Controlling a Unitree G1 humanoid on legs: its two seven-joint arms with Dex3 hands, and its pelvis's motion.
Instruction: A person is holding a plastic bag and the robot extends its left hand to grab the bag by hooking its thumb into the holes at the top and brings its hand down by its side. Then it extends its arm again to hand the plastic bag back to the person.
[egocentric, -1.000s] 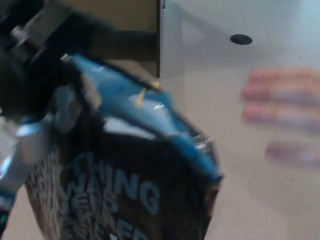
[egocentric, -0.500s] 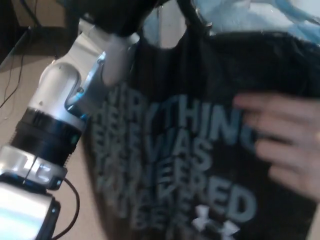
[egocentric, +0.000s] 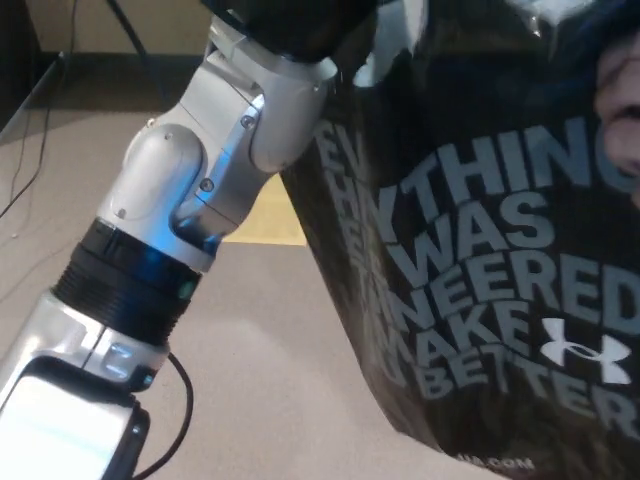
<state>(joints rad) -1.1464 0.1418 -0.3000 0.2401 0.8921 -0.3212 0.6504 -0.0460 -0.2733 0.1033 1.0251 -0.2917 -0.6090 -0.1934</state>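
Bag (egocentric: 480, 290) now bigger, closer than moment ago; hangs at right from raised left hand (egocentric: 290, 25). Fingers hidden, can't tell grip. Bag could slip off thumb if arm swings.

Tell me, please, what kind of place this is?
Probably an indoor room, perhaps a lab or office, though little shows. The floor looks like beige carpet, a cable trails over it, and a wood-coloured panel stands behind the bag.

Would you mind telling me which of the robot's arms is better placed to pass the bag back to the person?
Left. The left arm reaches up to the black bag at its top, with a person's hand at the bag's edge; the right arm is out of view.
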